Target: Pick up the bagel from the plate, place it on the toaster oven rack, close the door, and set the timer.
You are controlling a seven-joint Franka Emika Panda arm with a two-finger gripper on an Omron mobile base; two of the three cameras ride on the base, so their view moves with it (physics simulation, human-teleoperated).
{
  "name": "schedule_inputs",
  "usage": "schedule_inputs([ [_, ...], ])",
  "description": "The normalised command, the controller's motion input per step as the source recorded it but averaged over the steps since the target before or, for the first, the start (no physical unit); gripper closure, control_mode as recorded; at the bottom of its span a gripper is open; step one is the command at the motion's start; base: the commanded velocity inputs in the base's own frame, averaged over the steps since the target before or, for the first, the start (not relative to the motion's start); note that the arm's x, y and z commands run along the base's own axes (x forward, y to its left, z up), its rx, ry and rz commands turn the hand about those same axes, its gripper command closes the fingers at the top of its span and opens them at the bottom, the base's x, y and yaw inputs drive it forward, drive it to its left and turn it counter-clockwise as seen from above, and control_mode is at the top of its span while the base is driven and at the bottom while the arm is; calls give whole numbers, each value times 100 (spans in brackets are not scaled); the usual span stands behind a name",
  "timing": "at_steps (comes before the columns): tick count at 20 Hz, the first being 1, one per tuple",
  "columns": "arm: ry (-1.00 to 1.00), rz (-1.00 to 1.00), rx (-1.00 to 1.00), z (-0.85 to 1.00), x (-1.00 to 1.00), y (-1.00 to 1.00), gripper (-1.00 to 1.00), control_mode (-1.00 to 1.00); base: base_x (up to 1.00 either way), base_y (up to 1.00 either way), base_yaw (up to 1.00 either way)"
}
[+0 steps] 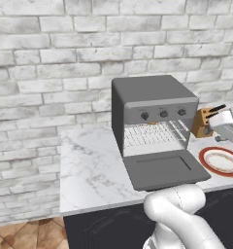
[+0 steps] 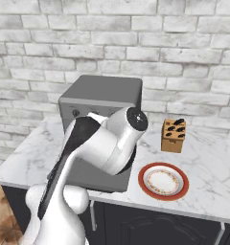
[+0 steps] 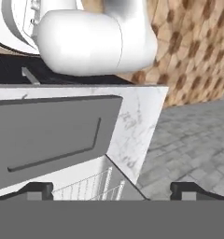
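The toaster oven (image 1: pixel 147 90) stands on the marble counter with its door (image 1: pixel 164 169) folded down flat. Inside it, the wire toaster oven rack (image 1: pixel 150 134) shows. A small golden-brown sliver, apparently the bagel (image 1: pixel 152 123), lies at the back of the rack, mostly hidden under the knob panel. To the right of the oven, the red-rimmed plate (image 1: pixel 202 156) has nothing on it. In the hand view my gripper (image 3: pixel 114 189) is open and holds nothing, up in front of the oven and looking across the door (image 3: pixel 53 130). My white wrist (image 1: pixel 227 124) hangs in front of the oven.
Three knobs (image 1: pixel 163 114) sit in a row above the oven's cavity. A wooden knife block (image 1: pixel 202 122) stands behind the plate by the brick wall. In the right base view my arm (image 2: pixel 102 143) covers the oven's front. The counter's left end (image 1: pixel 62 175) drops to the floor.
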Motion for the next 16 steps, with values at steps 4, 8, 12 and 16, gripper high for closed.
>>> schedule_inputs([
  [4, 30, -3, 17, -2, -32, -62, -100, -100, 0, 0, 0],
  [8, 22, -2, 13, -51, -28, -38, -100, -100, 0, 0, 0],
  [12, 14, 0, 12, -72, -10, -16, -100, -100, 0, 0, 0],
  [16, 6, -1, 10, -73, 0, 0, -100, -100, 0, 0, 0],
])
